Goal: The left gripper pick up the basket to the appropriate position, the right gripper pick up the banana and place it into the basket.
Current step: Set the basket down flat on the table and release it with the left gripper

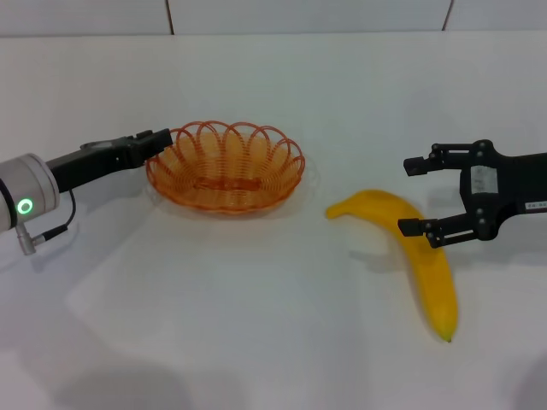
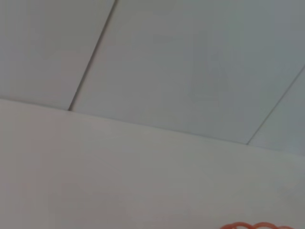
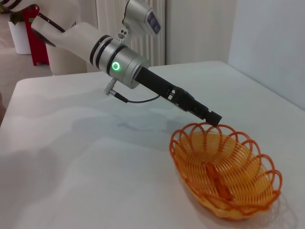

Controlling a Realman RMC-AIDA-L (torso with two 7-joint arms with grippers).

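The orange wire basket (image 1: 225, 166) rests on the white table, left of centre. My left gripper (image 1: 159, 141) reaches in from the left, and its tip is at the basket's left rim; the right wrist view shows this gripper (image 3: 213, 117) right above the rim of the basket (image 3: 224, 174). The left wrist view shows only a sliver of the basket's rim (image 2: 257, 225). The yellow banana (image 1: 427, 256) lies on the table to the right. My right gripper (image 1: 416, 195) is open and empty, hovering at the banana's upper right side, with its lower finger (image 1: 414, 227) over the banana's edge.
The white table (image 1: 256, 325) stretches toward me in front of the basket and banana. A tiled wall (image 1: 308, 15) runs along its far edge. A cable (image 1: 51, 229) hangs from my left arm's wrist.
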